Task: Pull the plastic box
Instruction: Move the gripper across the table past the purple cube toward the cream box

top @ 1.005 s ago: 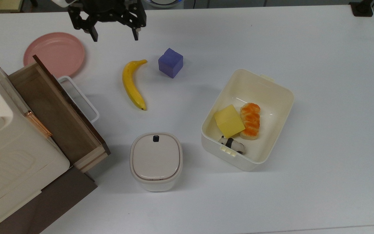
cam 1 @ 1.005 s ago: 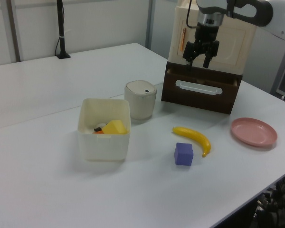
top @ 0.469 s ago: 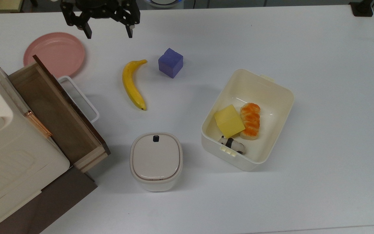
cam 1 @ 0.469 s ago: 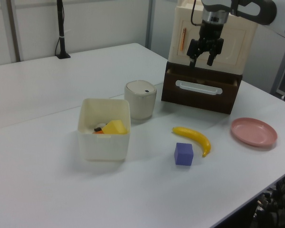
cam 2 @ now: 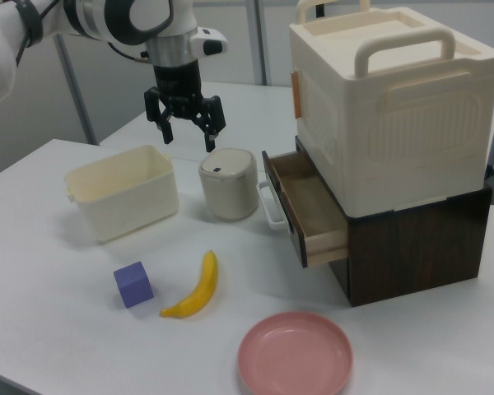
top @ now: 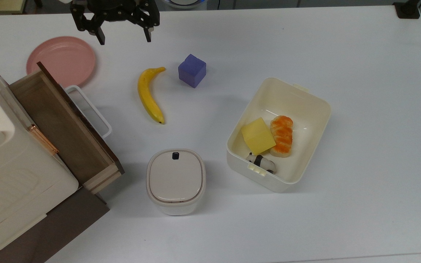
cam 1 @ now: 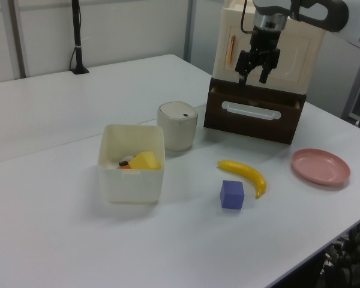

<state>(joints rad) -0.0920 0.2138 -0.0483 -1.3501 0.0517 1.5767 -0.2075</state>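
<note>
The gripper point(top: 124, 38) hung released, fingers spread and empty, above the white table point(top: 360, 54), well apart from the plastic box point(top: 311, 95), apparently untouched.

The tool point(cam 2: 187, 130), fingers spread, hangs above the table.

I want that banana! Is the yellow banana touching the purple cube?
Apart. The top view shows bare white table between the yellow banana and the purple cube.
</note>
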